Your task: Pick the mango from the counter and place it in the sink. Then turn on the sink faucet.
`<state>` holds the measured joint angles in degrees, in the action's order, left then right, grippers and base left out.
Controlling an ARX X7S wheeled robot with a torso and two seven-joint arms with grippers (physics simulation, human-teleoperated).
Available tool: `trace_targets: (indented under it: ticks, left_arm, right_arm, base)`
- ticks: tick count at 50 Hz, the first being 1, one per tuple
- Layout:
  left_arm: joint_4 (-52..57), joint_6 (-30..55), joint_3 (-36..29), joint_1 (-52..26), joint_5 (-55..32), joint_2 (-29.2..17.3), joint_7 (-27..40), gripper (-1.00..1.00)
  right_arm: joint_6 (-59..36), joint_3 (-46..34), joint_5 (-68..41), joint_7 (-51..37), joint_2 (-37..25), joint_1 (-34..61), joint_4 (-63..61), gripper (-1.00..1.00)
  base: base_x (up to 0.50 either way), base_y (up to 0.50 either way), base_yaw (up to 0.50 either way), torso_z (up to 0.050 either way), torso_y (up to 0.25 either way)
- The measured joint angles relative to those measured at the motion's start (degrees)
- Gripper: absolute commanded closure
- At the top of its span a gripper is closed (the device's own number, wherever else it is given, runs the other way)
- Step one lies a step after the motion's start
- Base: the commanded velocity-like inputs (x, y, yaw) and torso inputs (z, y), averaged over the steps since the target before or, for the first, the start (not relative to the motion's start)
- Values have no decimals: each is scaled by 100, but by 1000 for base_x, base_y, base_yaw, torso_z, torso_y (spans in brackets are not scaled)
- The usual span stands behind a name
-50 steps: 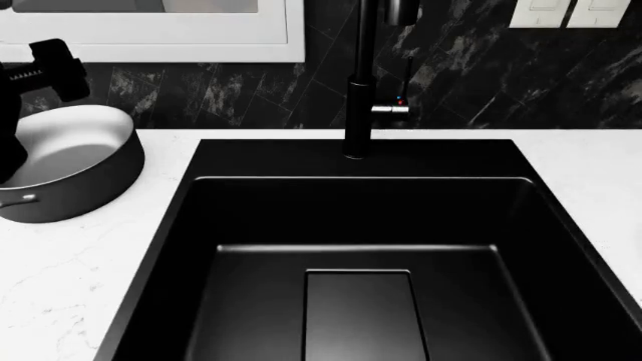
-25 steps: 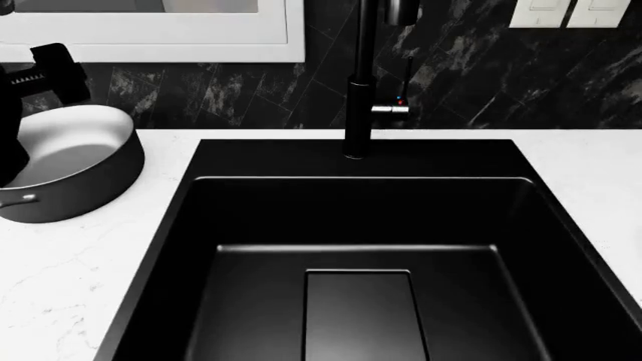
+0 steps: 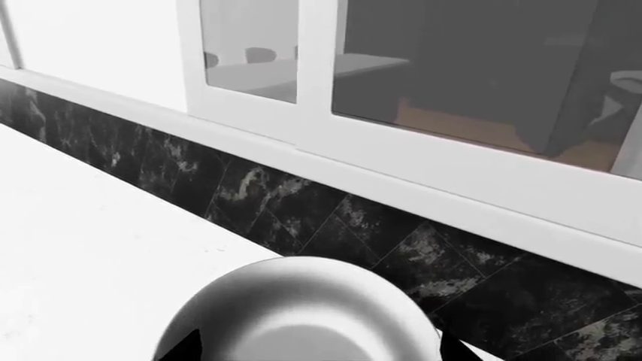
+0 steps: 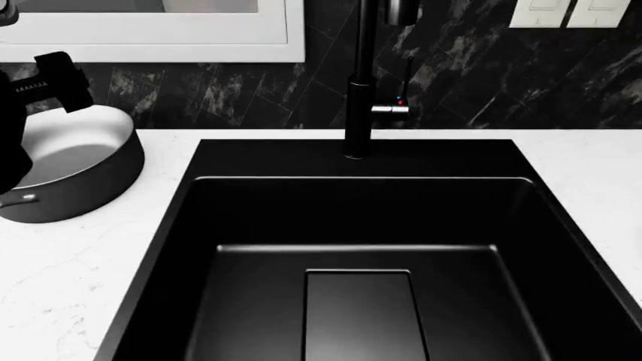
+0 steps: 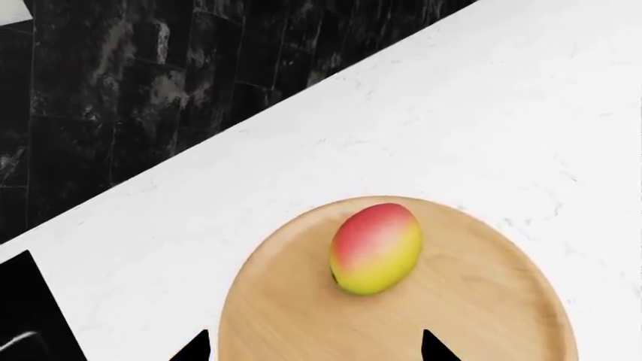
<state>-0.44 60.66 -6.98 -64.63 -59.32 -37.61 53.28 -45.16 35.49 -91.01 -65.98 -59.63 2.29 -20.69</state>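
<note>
Right wrist view: the mango (image 5: 375, 247) is seen lying on its side on a round tan wooden cutting board (image 5: 482, 301), which rests on the white, faintly veined table (image 5: 482, 128) near its back edge, where dark marbled wall tiles (image 5: 150, 83) begin. The fruit is egg-shaped and smooth, red-orange at one end and blending into yellow-green at the other. Two dark tips of the right gripper (image 5: 313, 347) are seen at the frame edge, spread wide apart with nothing between them and clear of the fruit, so the jaws are released.

No brand or readable writing can be made out; only small red and blue marks are seen on the chrome lever of the sink faucet (image 4: 356, 98), which stands at the back rim of the sink (image 4: 171, 226). The matte black basin is shown with a rectangular drain plate (image 4: 361, 312) in its floor.

In the head view, the left arm (image 4: 40, 90) is seen above a round grey pot (image 4: 86, 180) at the table's left edge. In the left wrist view, two dark tips of the left gripper (image 3: 313, 347) are seen spread apart over the pot (image 3: 301, 316), with the jaws released, below a white-framed window (image 3: 321, 83).

Compared with the earlier head frame, the black knob on the left arm is found slightly shifted; sink, faucet and pot are unchanged
</note>
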Motion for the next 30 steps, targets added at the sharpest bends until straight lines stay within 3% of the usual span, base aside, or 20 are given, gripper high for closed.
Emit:
trace_targets:
  ticks: [14, 30]
  left_arm:
    - [-32, -33, -10, 23, 16, -16, -26, -100]
    - [-48, -45, -19, 29, 16, -24, -28, -100]
  right_arm:
    - [143, -740, 66, -134, -308, 918, 687, -100]
    - [171, -1050, 51, -273, -427, 1304, 1094, -100]
  base:
    - [0, 0, 0, 0, 0]
    - [0, 0, 0, 0, 0]
